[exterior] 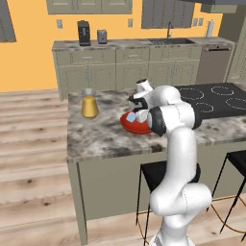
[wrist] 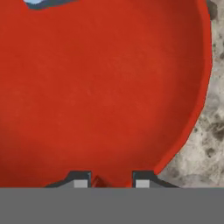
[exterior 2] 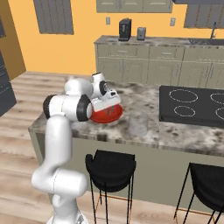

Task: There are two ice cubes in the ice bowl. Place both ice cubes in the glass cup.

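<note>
The red ice bowl point(exterior: 130, 126) point(exterior 2: 106, 116) sits on the marble island. One pale-blue ice cube point(exterior: 130, 116) lies in its left part; in the hand view only a sliver of an ice cube point(wrist: 37, 2) shows at the top edge. The second cube is hidden. My gripper point(wrist: 111, 181) hangs low at the red bowl's rim, fingers apart with the rim's edge between them. The glass cup point(exterior 2: 138, 124) stands on the counter just right of the bowl in the right base view.
A yellow cone-shaped vessel point(exterior: 89, 106) stands on the island left of the bowl. A black cooktop point(exterior: 214, 100) point(exterior 2: 194, 105) takes up the island's right part. Black stools point(exterior 2: 110, 168) stand under the front edge.
</note>
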Tool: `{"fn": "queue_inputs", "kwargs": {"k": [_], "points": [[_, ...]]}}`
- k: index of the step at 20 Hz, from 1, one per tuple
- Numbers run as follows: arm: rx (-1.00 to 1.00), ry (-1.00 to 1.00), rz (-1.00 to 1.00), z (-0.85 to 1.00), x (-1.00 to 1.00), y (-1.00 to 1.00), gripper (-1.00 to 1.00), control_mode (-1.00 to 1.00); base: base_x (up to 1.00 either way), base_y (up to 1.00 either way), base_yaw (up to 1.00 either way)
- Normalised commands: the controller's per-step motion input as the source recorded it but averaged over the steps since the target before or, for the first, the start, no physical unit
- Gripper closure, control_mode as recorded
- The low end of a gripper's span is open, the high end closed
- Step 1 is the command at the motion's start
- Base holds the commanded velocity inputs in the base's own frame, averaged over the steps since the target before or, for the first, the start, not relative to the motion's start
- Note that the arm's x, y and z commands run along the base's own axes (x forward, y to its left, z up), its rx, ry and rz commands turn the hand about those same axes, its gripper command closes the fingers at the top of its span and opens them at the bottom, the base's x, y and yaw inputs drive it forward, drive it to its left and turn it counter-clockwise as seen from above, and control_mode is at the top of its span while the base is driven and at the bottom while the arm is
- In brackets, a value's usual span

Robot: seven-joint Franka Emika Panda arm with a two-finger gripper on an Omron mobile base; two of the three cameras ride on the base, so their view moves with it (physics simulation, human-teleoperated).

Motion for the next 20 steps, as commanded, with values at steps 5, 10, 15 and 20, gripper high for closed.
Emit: {"fn": "queue_inputs", "kwargs": {"k": [5, 10, 15, 20], "points": [[0.11, -0.2, -0.13, 1.0, -0.49, -0.17, 1.0, -1.0, 0.0, 0.0, 0.0], [0.25, -0.28, -0.19, 0.65, -0.63, -0.55, 1.0, -1.0, 0.0, 0.0, 0.0], [0.15, -0.18, -0.25, 0.14, -0.34, -0.56, 1.0, -1.0, 0.0, 0.0, 0.0], [0.0, -0.08, -0.35, 0.0, -0.01, -0.46, 1.0, -1.0, 0.0, 0.0, 0.0]]}}
